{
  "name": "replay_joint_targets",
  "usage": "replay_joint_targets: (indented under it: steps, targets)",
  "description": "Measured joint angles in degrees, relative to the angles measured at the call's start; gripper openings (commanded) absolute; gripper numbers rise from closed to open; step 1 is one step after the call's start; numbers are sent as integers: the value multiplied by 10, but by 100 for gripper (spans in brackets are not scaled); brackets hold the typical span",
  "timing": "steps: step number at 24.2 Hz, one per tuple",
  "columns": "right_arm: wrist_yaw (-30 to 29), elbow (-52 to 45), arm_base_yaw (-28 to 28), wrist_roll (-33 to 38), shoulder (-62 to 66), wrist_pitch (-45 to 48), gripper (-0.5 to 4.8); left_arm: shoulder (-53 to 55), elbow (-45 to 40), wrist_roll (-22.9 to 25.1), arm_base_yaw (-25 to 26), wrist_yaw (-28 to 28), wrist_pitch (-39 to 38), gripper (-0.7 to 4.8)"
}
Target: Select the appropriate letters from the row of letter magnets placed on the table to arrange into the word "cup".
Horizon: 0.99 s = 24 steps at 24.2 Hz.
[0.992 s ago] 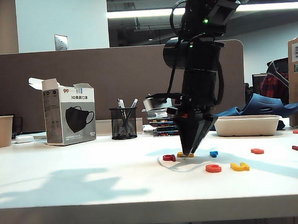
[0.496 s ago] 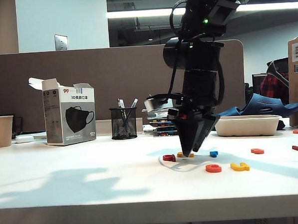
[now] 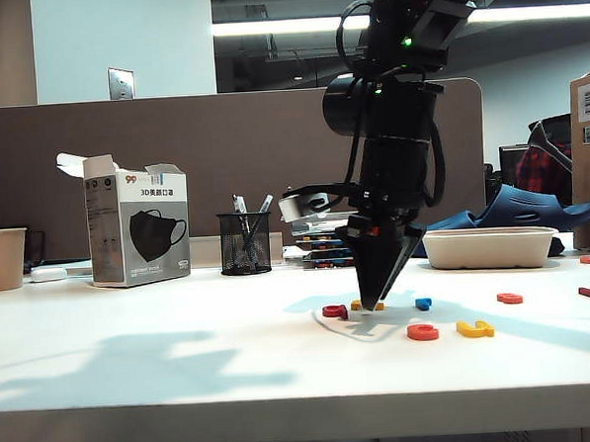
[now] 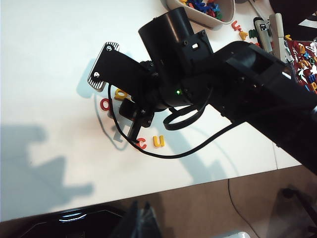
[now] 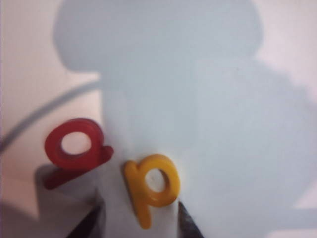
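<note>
1. Under the right gripper [image 3: 375, 307], the yellow p [image 5: 151, 186] lies flat on the table [image 3: 164, 366]; its stem falls between the parted fingertips [image 5: 185, 223], unclasped.
2. Beside it, the dark red letter [image 5: 74, 153] is partly shadowed.
3. Nearer the front edge: orange-red c [image 3: 423, 331], yellow u [image 3: 475, 328].
4. Left gripper: fingertips blurred at the bottom edge of the left wrist view.
5. Behind: pen cup [image 3: 244, 241], mask box [image 3: 137, 229].
</note>
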Motion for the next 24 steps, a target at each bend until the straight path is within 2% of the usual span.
replay_joint_targets:
  steps: [10, 24]
  targets:
    - [-14, 0, 0, -37, 0, 1, 181, 0, 0, 0, 0, 0, 0, -5]
    - [-22, 0, 0, -53, 0, 17, 180, 0, 0, 0, 0, 0, 0, -5]
